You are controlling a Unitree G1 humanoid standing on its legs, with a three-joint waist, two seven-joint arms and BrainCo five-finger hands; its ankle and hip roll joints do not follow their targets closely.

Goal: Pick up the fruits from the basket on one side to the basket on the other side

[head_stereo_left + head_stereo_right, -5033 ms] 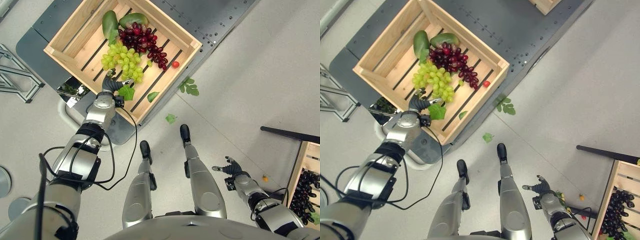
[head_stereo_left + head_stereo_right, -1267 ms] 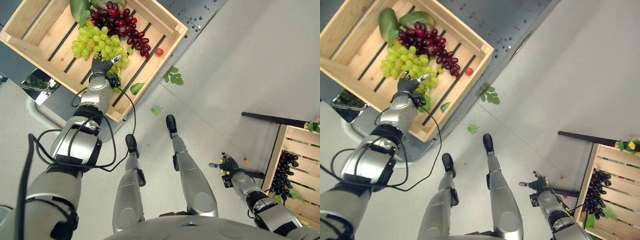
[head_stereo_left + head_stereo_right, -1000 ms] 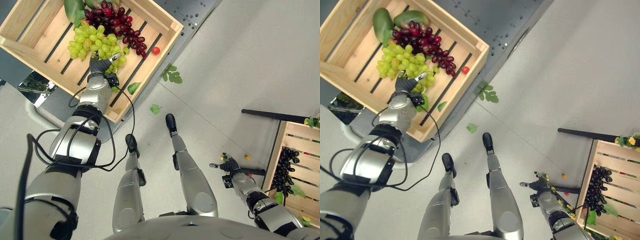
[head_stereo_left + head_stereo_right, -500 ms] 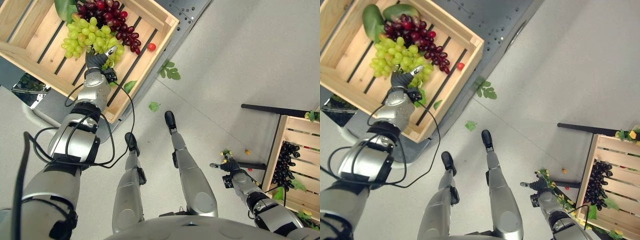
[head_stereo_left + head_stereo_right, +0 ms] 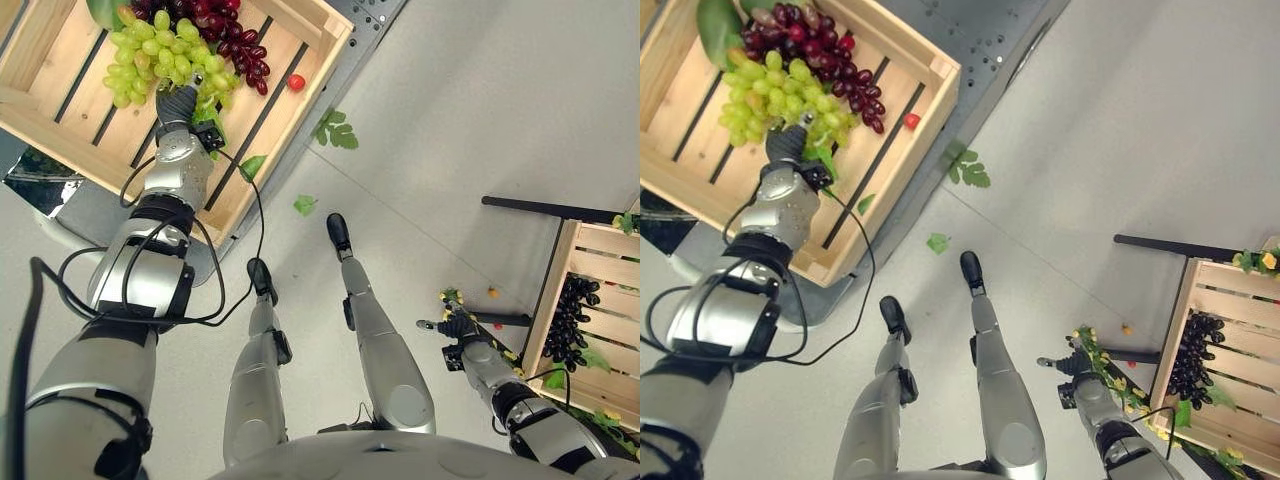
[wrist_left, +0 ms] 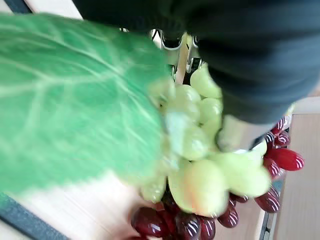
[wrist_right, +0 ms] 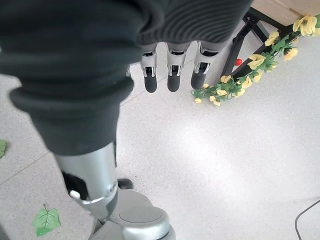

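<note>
Where our left hand [image 5: 178, 104] reaches into the near crate [image 5: 62, 150], its fingers are buried among green grapes [image 6: 200, 175], grasp we cannot tell, red grapes [image 5: 225, 30] beside them, right hand [image 7: 170, 70] relaxed over yellow flowers [image 7: 240, 82], black grapes [image 5: 1192, 355] in the far crate [image 5: 1240, 385].

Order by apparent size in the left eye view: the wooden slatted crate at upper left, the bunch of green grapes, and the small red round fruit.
Largest to smallest:
1. wooden slatted crate
2. bunch of green grapes, inside it
3. small red round fruit, by far the smallest
</note>
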